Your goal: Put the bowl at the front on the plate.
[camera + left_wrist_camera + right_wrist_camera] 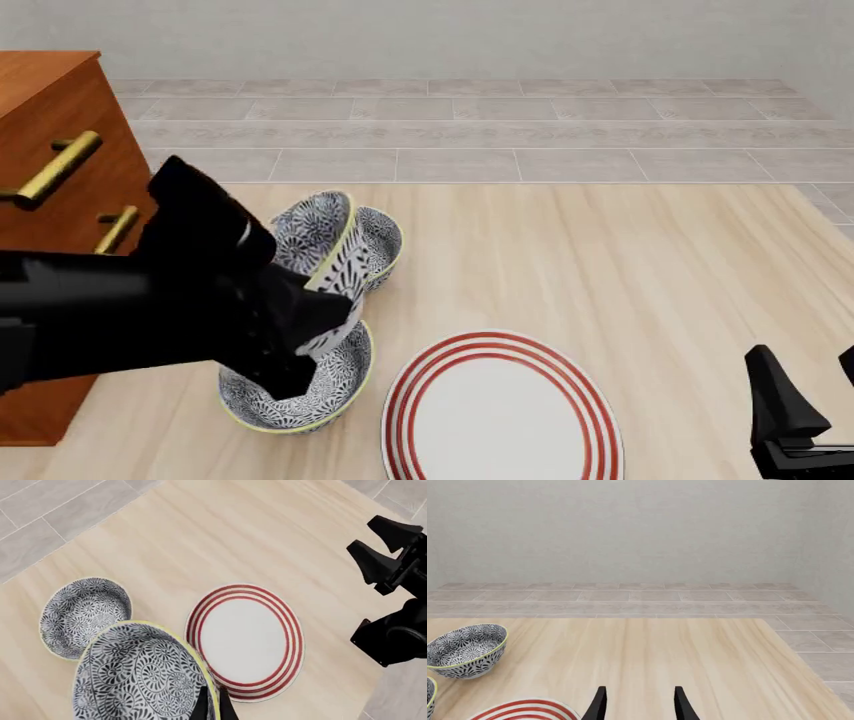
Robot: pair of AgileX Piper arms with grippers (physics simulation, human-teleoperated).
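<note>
Three patterned bowls appear in the front view; the left gripper [212, 705] pinches the rim of one bowl [327, 260], tilted in the left middle of the frame, probably to carry it. The plate [501, 415] waits at the bottom centre. Right gripper [637, 702] idles with fingers apart.

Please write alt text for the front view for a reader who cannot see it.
The left gripper holds a tilted bowl by its rim above a second bowl on the table, with a third bowl behind. A plate lies to the right, and the right gripper waits open at the right edge.
</note>
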